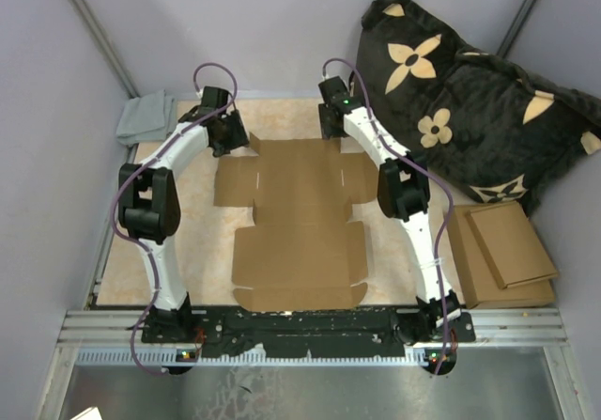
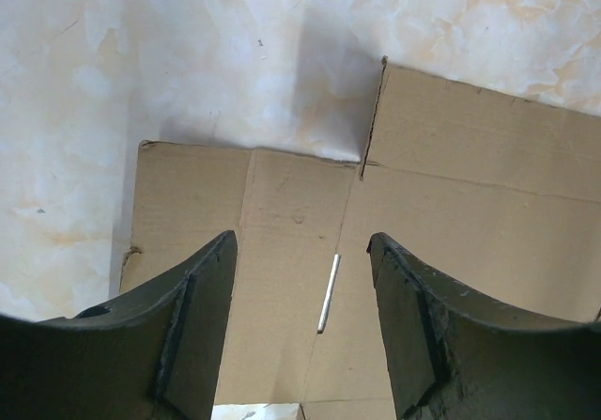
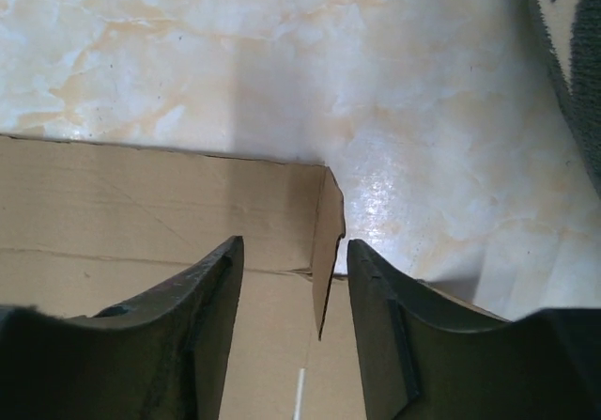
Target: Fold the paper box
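The paper box [image 1: 296, 223] lies flat and unfolded in the middle of the table, plain brown with flaps and slits. My left gripper [image 1: 228, 138] hangs over its far left corner. In the left wrist view that gripper [image 2: 300, 241] is open above the cardboard [image 2: 451, 185], with a slit [image 2: 329, 293] between the fingers. My right gripper [image 1: 333, 119] is at the far right corner. In the right wrist view a small flap [image 3: 327, 241] of the box [image 3: 141, 204] stands up between the fingers of the right gripper [image 3: 296, 243], close to the right finger [image 3: 376, 317]; the jaws stand apart.
A pile of brown cardboard pieces [image 1: 502, 251] lies at the right edge. Behind it sits a black pillow with cream flowers [image 1: 470, 110]. A grey cloth [image 1: 146, 117] is at the far left corner. Grey walls enclose the marbled table [image 1: 188, 251].
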Tool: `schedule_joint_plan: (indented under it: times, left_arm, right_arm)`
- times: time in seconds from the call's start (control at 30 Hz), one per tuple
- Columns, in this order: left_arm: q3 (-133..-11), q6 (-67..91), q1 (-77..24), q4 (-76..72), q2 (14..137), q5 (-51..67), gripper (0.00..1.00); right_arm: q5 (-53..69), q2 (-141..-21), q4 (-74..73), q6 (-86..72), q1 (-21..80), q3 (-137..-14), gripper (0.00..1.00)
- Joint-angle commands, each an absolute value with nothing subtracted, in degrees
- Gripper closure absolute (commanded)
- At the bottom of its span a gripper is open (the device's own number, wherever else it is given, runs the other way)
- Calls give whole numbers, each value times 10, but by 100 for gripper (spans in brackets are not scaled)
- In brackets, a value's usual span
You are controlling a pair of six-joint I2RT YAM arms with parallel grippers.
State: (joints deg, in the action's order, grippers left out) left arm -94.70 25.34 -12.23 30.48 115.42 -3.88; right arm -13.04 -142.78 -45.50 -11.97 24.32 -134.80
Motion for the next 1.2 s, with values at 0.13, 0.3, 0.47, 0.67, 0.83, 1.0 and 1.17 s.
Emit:
schedule_joint_plan:
  times: [0.13, 0.3, 0.47, 0.67, 0.83, 1.0, 1.17]
  left_arm:
    - [-972, 241, -123, 318, 1176, -38, 35]
    - [-987, 237, -123, 321, 1180, -34, 35]
    - [-1025, 223, -123, 315, 1201, -30, 35]
    - [-1088, 215, -123, 347, 1248, -44, 36]
    - [-1081, 209, -123, 336, 1257, -61, 37]
    - [-1089, 204, -123, 326, 1278, -63, 38]
    - [-1095, 201, -123, 307, 1297, -40, 39]
  right_arm:
    - [-97, -1440, -474, -107, 230, -1391, 81]
    - [-96, -1442, -474, -103, 230, -1389, 100]
    - [-93, -1441, -472, -105, 230, -1387, 100]
    - [-73, -1409, -432, -103, 230, -1338, 100]
    - [-66, -1380, -397, -102, 230, -1300, 100]
    - [-57, -1380, -398, -101, 231, -1303, 100]
    - [-51, -1382, -403, -99, 231, -1297, 100]
